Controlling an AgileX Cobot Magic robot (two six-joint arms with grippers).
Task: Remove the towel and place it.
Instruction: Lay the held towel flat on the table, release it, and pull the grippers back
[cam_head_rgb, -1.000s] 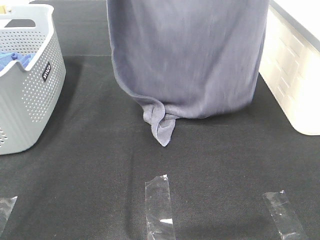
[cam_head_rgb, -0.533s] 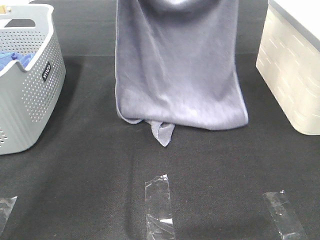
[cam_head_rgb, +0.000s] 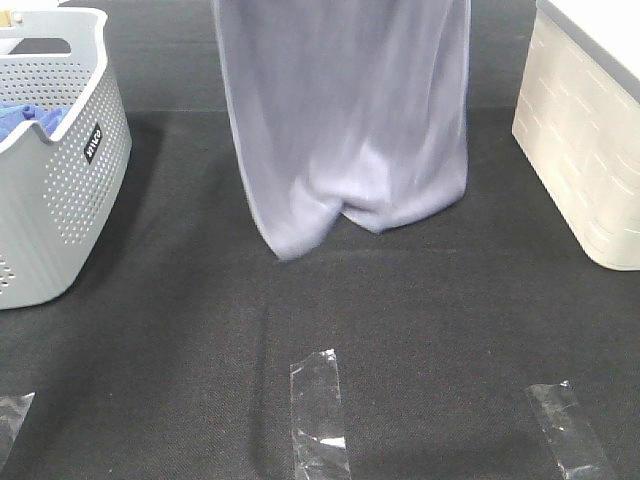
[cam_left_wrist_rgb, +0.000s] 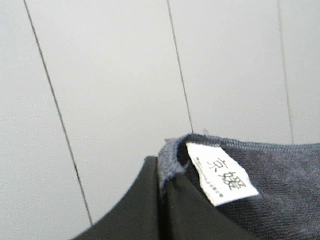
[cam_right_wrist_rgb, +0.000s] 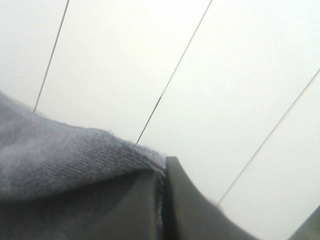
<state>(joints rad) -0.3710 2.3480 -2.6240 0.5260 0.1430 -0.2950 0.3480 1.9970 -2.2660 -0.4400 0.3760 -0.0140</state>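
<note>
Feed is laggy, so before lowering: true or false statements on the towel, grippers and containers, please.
1. The towel hangs between the grey basket and the white bin. True.
2. The towel lies flat on the table. False: it hangs down over the table.
3. A blue cloth lies in the grey basket. True.
4. The left gripper is open. False: shut on the towel's corner by the white label.
5. The right gripper pinches the towel's edge. True.

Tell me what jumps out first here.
A big greyish-purple towel hangs mid-scene over the black table, motion-blurred. The left gripper and right gripper each pinch a hem corner, the left one beside a white label. A grey basket holding a blue cloth stands at the left.
</note>
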